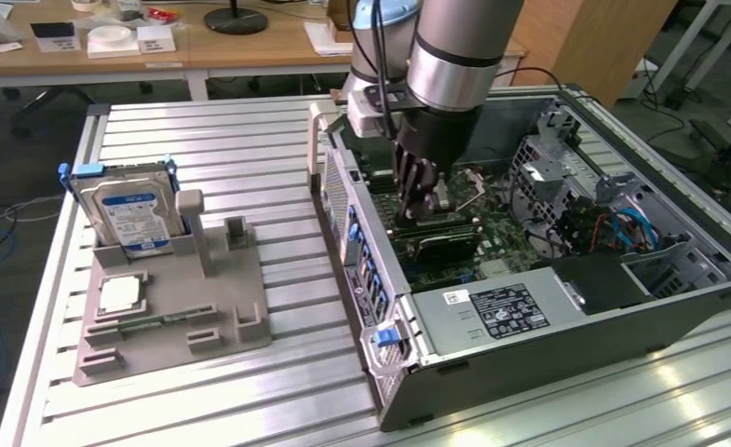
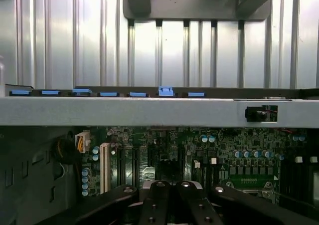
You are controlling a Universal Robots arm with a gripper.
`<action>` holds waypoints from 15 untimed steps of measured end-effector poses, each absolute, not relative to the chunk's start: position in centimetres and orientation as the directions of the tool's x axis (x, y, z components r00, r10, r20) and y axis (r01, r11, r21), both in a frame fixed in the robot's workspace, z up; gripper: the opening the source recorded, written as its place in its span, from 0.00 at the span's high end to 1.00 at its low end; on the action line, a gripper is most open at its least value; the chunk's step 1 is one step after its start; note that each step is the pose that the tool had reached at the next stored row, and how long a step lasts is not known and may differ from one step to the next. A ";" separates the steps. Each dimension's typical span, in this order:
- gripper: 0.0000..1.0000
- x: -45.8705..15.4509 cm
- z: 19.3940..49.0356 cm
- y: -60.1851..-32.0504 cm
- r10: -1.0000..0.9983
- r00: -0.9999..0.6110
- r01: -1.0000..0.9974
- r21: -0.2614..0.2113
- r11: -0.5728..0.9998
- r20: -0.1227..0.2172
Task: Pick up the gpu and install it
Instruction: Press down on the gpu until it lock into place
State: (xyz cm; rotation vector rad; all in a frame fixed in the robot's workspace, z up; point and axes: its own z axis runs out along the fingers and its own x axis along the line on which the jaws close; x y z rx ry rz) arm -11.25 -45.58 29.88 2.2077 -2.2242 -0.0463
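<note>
Gripper sits closed, fingers together, down inside your open computer case just above the motherboard.

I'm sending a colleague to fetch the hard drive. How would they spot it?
Find the grey holder tray on the slatted table, at the exterior view's left of the open computer case. The hard drive stands upright at its far end, the one silver box with a blue label.
</note>
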 end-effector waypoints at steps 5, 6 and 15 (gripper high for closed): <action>0.89 -12.4 29.9 -45.6 -1.000 -0.007 -1.000 0.026 0.007 -0.016; 0.89 -12.6 29.9 -45.6 -1.000 -0.007 -1.000 0.026 0.007 -0.016; 0.89 -13.6 29.6 -45.6 -1.000 -0.007 -1.000 0.026 0.007 -0.015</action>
